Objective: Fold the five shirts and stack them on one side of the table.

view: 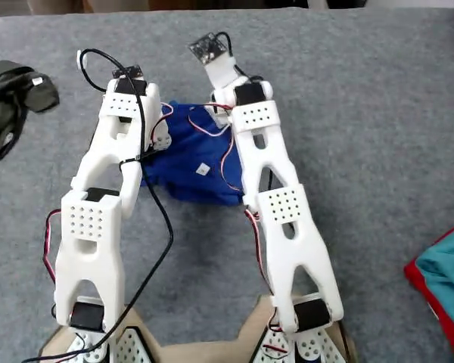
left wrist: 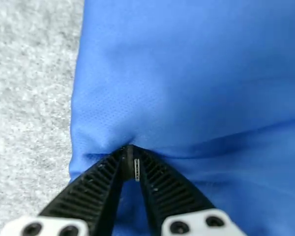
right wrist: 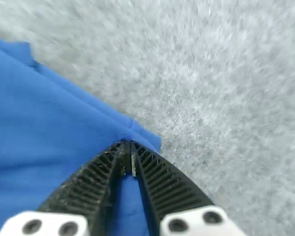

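High view: crumpled blue mesh-fabric shirt [view: 193,162] near centre of grey felt table [view: 363,113], toward 11 o'clock | left gripper [left wrist: 130,153] clamped on shirt near its edge | right gripper [right wrist: 128,150] pinching a corner | advice: lift both evenly, fabric taut.

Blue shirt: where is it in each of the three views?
High view: blue shirt lies mid-table, between the two arms' far ends.
Left wrist view: it spreads ahead of the jaws, which pinch a fold.
Right wrist view: its corner is pinched in the jaws.
Shared landmark: grey table cover bordering the shirt's edge.
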Robot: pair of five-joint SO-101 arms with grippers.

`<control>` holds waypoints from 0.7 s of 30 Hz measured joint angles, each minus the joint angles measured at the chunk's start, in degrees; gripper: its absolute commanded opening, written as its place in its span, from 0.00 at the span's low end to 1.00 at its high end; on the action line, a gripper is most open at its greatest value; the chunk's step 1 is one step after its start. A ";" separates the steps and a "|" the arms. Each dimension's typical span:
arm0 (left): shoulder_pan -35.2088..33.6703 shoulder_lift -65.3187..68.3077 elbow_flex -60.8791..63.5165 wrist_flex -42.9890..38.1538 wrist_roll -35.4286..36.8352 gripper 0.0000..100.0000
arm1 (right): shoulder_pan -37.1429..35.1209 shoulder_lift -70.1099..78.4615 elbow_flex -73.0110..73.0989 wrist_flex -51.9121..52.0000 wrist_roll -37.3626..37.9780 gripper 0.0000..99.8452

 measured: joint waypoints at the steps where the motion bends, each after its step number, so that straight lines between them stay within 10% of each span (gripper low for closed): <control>1: 0.00 0.00 -0.09 0.44 -0.53 0.02 | 0.18 0.09 0.00 -0.62 0.00 0.01; 21: -3.69 -0.26 -5.36 7.65 -9.58 0.02 | 2.99 -0.26 -3.08 2.64 4.48 0.07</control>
